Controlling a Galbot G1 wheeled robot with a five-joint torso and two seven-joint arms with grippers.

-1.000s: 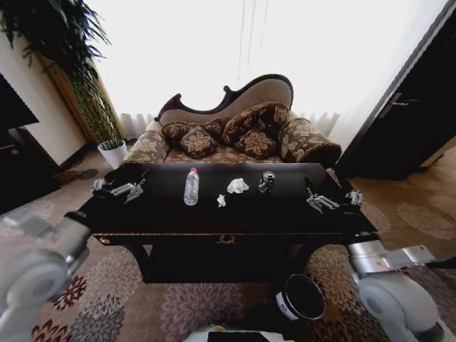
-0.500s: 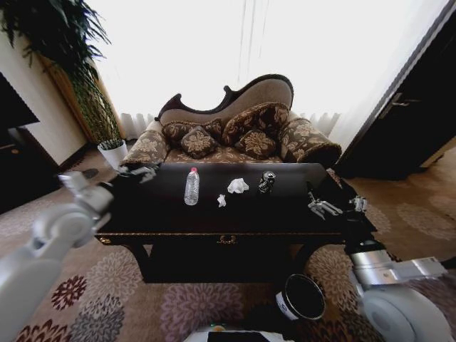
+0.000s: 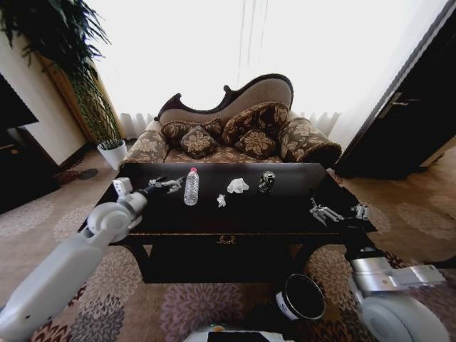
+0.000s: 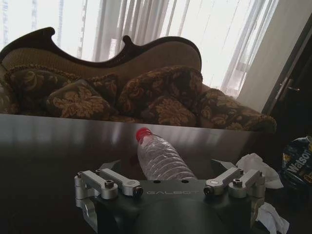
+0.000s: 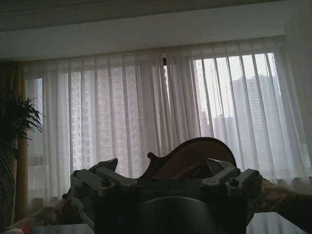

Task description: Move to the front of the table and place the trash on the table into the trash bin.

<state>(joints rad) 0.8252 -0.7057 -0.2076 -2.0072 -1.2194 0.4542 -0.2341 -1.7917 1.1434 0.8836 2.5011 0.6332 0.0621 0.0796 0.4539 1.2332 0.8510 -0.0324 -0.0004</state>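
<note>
The dark glossy table [image 3: 274, 214] stands straight ahead. On it lie a larger white tissue wad [image 3: 237, 186], a smaller wad [image 3: 221, 201] and a shiny black-and-silver can [image 3: 266, 182]. The black trash bin [image 3: 301, 297] sits on the carpet below the table's front right. My left gripper [image 3: 171, 184] is open over the table's left part, just left of a plastic bottle. In the left wrist view the left gripper [image 4: 165, 168] points at that bottle, with the tissue wads [image 4: 256, 165] and the can [image 4: 298, 161] beyond it. My right gripper [image 3: 324, 211] hovers open over the table's right edge, empty [image 5: 163, 165].
A clear plastic bottle [image 3: 191, 187] with a red cap lies on its side on the table left of the trash. A cushioned sofa [image 3: 235, 135] stands behind the table. A white plant pot [image 3: 112, 153] is at the far left, and a dark door [image 3: 413, 121] on the right.
My left arm has swung in from the table's left edge to just beside the bottle. The right gripper has drifted slightly nearer and lower at the right edge.
</note>
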